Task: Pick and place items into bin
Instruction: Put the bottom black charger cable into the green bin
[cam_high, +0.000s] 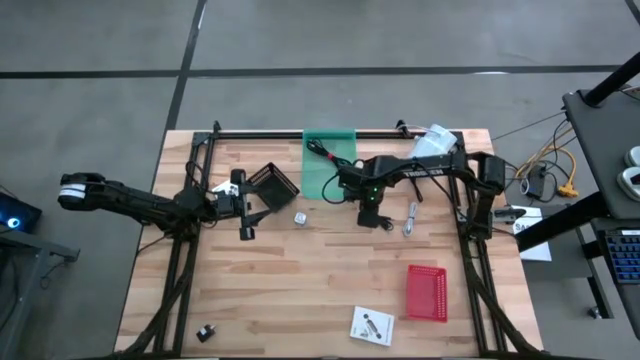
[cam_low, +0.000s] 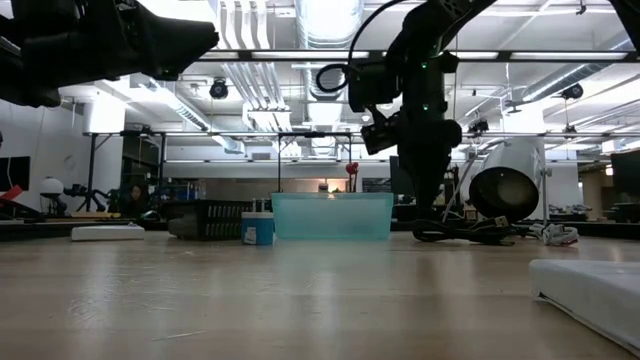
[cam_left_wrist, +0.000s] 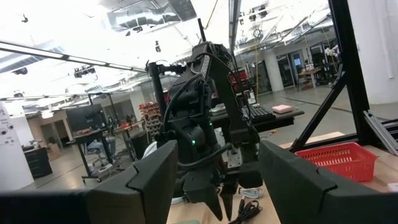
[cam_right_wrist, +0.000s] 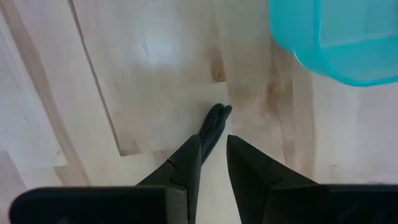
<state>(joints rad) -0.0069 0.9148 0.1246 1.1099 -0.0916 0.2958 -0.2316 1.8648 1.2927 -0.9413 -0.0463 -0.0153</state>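
Note:
My right gripper (cam_high: 373, 216) stands just near of the translucent green bin (cam_high: 330, 162), fingers pointing down at the table, part open just over the coiled black cable (cam_high: 386, 223). My left gripper (cam_high: 245, 222) hovers open and empty left of the table's middle, beside a black basket (cam_high: 273, 185). The tiny white cube (cam_high: 299, 217) rests on the table between the two grippers. The bundled grey-white cable (cam_high: 410, 218) lies right of the black cable. The flat white packet (cam_high: 372, 325) and the small black piece (cam_high: 207, 332) lie near the near edge. My right gripper has its two fingers still apart at the black cable (cam_right_wrist: 213, 127), coming from above and pointing down. A short end sticks out past the fingertips (cam_right_wrist: 191, 149). The rest of the coil (cam_low: 465, 233) lies on the table beside the gripper.
A red mesh basket (cam_high: 427, 293) sits on the table's near right. The black basket stands left of the bin. White clutter (cam_high: 432, 142) lies at the far right corner. Bare wood stretches across the middle and near part of the table.

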